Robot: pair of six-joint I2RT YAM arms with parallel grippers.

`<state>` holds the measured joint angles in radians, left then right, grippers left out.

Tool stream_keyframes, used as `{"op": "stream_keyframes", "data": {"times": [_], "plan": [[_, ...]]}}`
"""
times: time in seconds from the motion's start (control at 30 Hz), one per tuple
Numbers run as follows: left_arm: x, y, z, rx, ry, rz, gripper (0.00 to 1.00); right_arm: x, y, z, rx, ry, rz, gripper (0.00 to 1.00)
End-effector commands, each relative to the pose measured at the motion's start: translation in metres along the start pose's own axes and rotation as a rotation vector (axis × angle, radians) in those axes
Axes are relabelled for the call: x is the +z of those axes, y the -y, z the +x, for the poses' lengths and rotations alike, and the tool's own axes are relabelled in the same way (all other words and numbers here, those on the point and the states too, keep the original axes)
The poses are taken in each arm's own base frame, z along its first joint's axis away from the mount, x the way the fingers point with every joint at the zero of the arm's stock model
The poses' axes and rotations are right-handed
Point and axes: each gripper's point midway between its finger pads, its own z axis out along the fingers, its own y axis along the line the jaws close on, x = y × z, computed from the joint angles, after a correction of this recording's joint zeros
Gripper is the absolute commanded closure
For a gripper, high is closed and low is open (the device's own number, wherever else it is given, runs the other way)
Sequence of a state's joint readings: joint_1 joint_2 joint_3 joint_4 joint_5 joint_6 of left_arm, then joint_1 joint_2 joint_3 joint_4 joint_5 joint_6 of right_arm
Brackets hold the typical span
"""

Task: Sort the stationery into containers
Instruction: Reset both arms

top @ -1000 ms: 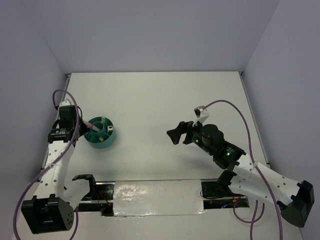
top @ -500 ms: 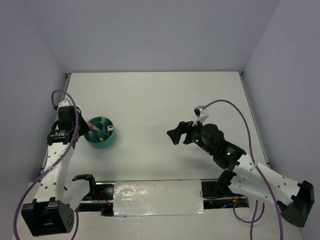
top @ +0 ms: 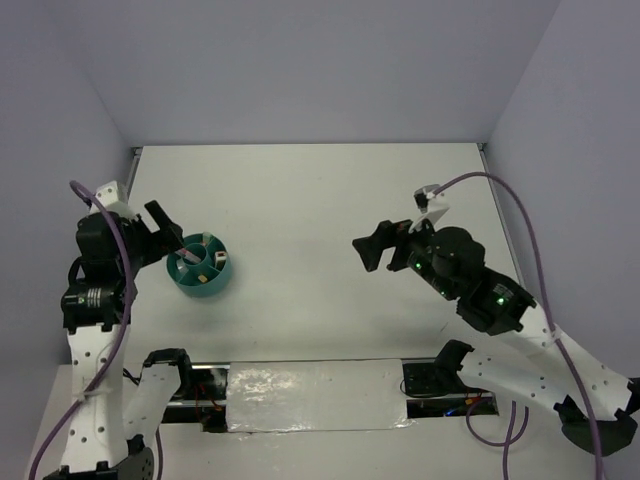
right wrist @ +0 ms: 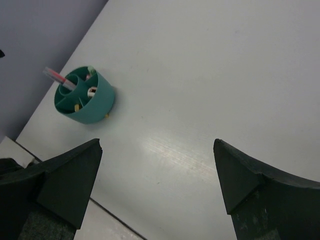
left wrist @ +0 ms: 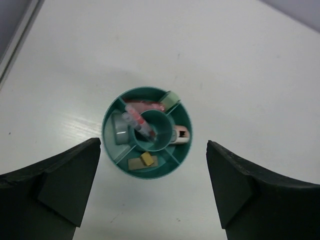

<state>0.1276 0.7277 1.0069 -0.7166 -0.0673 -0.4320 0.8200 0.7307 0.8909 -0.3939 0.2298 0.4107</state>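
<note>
The round teal organizer point(top: 204, 283) stands at the table's left, and stationery lies in its compartments. The left wrist view, looking straight down on the organizer point(left wrist: 150, 175), shows a mint-green tube point(left wrist: 171, 100), a pink stick point(left wrist: 146, 106), pens point(left wrist: 139, 122) in the centre cup, a grey ring point(left wrist: 120, 129), a pink-white clip point(left wrist: 181, 134) and a tan nub point(left wrist: 146, 159). My left gripper point(top: 163, 232) hangs open and empty above and left of the organizer. Over the middle of the table, far from the organizer point(right wrist: 95, 107), my right gripper point(top: 372, 250) is open and empty.
White walls close the table on the left, back and right. Along the near edge a shiny strip point(top: 315, 385) runs between the arm bases. A pink pen point(right wrist: 57, 77) sticks out over the organizer's rim toward the left.
My left gripper has opened wide and risen. The right arm has shifted slightly right and toward the back, still open.
</note>
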Motion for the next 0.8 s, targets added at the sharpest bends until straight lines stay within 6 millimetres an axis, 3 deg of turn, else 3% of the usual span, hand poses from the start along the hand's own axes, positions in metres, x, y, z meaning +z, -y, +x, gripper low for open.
{"op": "stream_keyframes", "data": {"times": [0.0, 0.13, 0.17, 0.23, 0.4, 0.57, 0.63, 0.77], "plan": [[-0.032, 0.026, -0.033, 0.086, 0.086, 0.136, 0.01, -0.038, 0.024, -0.034, -0.084, 0.011, 0.148, 0.00], [-0.066, 0.017, -0.052, 0.103, 0.163, 0.079, 0.01, -0.075, 0.053, -0.059, -0.113, 0.034, 0.315, 0.00], [-0.072, 0.010, -0.055, 0.103, 0.185, 0.044, 0.01, -0.084, 0.057, -0.057, -0.126, 0.014, 0.331, 0.00], [-0.093, 0.004, -0.059, 0.095, 0.236, 0.020, 0.01, -0.103, 0.057, -0.072, -0.119, 0.049, 0.327, 0.00], [-0.132, 0.006, -0.040, 0.067, 0.320, 0.105, 0.01, -0.151, 0.066, -0.090, -0.118, 0.107, 0.325, 0.00], [-0.134, 0.002, -0.004, 0.064, 0.257, 0.152, 0.01, -0.188, 0.076, -0.084, -0.102, 0.171, 0.286, 0.00], [-0.128, -0.011, 0.002, 0.063, 0.240, 0.091, 0.01, -0.197, 0.078, -0.082, -0.096, 0.196, 0.268, 0.00], [-0.138, -0.023, 0.003, 0.051, 0.285, 0.074, 0.01, -0.212, 0.085, -0.075, -0.065, 0.252, 0.246, 0.00]]}}
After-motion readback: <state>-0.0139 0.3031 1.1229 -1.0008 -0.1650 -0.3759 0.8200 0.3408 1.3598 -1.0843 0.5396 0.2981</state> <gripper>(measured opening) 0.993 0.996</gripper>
